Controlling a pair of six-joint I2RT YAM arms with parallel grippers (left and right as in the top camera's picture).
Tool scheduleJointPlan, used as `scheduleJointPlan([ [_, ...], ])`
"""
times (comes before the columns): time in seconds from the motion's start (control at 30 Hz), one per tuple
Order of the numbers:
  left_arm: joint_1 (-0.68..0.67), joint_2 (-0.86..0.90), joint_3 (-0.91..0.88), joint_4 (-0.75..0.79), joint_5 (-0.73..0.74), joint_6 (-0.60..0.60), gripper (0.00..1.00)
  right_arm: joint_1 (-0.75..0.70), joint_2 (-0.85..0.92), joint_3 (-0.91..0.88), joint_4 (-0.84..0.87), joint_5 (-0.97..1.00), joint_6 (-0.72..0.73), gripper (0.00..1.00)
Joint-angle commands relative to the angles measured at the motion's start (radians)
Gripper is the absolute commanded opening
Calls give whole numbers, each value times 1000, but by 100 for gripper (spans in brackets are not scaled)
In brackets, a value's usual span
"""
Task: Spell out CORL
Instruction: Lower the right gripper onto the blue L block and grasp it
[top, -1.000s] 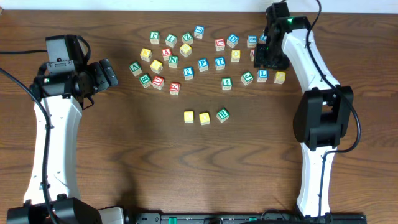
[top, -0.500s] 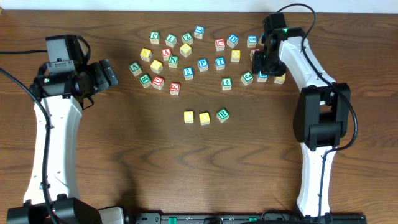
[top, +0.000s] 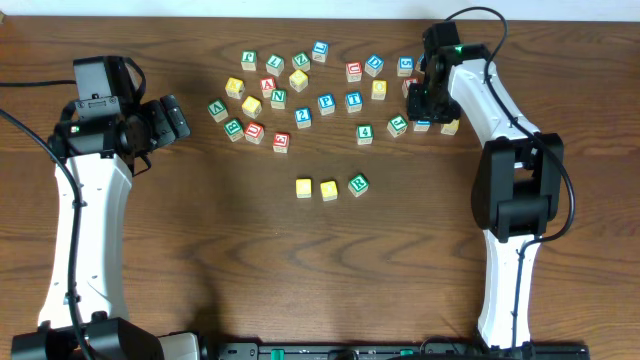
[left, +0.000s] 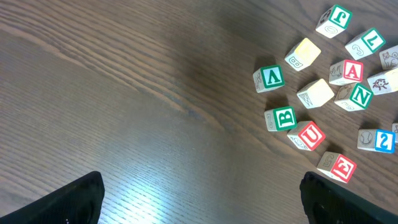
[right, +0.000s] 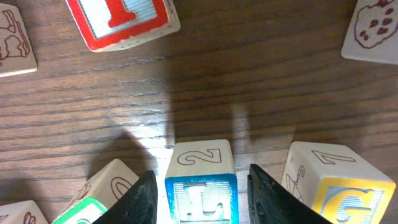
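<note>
A brown wooden desk (top: 250, 270) with dark grain lines is seen, and light is shone back from it. Many letter blocks (top: 299, 80) are scattered by the far edge. Three blocks (top: 329, 189) are set in a row in the middle. Near the far right corner, the blue L block (right: 200, 186) is stood between the fingers of the right claw (top: 421, 107), which is opened just wider than it. The left claw (left: 202, 208) is held wide open over bare wood by the left edge, with nothing in it.

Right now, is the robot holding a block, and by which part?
Nothing yet. The right gripper straddles the blue L block, small gaps at both sides. The left gripper is empty.
</note>
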Motion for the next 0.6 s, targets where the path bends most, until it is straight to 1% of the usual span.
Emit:
scheduleJointPlan([
  [0.0, 0, 10, 16, 0, -2, -2, 99, 16, 9, -11, -4, 26, -13, 40],
  [0.1, 0, 10, 16, 1, -2, -2, 99, 16, 9, -23, -4, 27, -13, 39],
  [0.2, 0, 10, 16, 0, -2, -2, 99, 16, 9, -33, -4, 27, -13, 33],
  [0.37, 0, 10, 16, 0, -2, -2, 99, 16, 8, -26, -7, 27, -13, 32],
  [0.47, 0, 10, 16, 0, -2, -2, 99, 16, 7, 9, -35, 27, -13, 30],
  [0.57, 0, 10, 16, 1, -2, -2, 99, 16, 6, 66, -84, 27, -13, 25],
])
